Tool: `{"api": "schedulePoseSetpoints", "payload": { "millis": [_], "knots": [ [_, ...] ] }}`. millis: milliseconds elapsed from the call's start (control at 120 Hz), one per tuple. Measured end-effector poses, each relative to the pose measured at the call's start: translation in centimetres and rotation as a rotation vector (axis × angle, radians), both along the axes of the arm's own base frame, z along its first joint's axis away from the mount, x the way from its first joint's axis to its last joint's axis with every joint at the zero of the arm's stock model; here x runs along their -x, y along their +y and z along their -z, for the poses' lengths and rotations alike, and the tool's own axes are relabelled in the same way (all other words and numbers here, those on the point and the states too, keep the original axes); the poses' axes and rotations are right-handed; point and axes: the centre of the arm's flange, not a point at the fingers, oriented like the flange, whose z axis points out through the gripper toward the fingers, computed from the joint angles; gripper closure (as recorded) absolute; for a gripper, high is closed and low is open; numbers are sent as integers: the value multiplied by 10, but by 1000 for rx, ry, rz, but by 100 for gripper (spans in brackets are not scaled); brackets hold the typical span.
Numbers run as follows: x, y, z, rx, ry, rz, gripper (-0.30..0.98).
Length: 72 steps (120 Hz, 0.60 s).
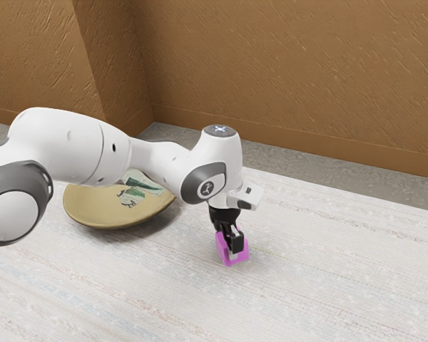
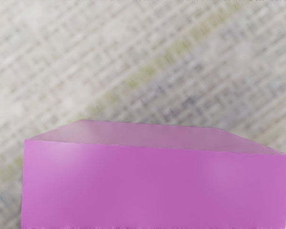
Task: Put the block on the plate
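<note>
Boxy and pink, the block (image 1: 222,247) sits directly below our black gripper (image 1: 233,251), beside the plate but well apart from it, toward the exterior view's right. The gripper is clamped on the block, but we cannot tell whether the block's underside touches the table (image 1: 314,285). The block appears upright, its lower edge rising slightly toward the exterior view's right. Under our hand, the wrist view shows a broad upper face with a long, straight edge, set at a slant to a yellowish stripe (image 2: 152,67) in the table's woven surface. With part of that face cut off, we cannot say which side marks the block's long axis; its plain faces bear no visible front. Toward the exterior view's left rests the plate (image 1: 110,216), tan, round and shallow, with a green and white pattern (image 1: 132,195) inside. Its raised rim stands between the block and the plate's hollow, and our white arm (image 1: 71,142) crosses in front of its far part in the exterior view, hiding some of the rim. Behind the table, a strip of grey floor (image 1: 299,158) meets a textured brown wall (image 1: 292,64), edged along its foot by a brown baseboard (image 1: 292,139).
</note>
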Motion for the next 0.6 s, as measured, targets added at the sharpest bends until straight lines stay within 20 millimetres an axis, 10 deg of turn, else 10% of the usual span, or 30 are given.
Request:
{"api": "schedulePoseSetpoints", "payload": {
  "millis": [183, 333, 600],
  "knots": [
    [0, 1, -4, -8, -7, -8, 32],
    [7, 8, -44, -9, -51, -24, 33],
    [0, 140, -148, -94, -165, -213, 31]
  ]
}}
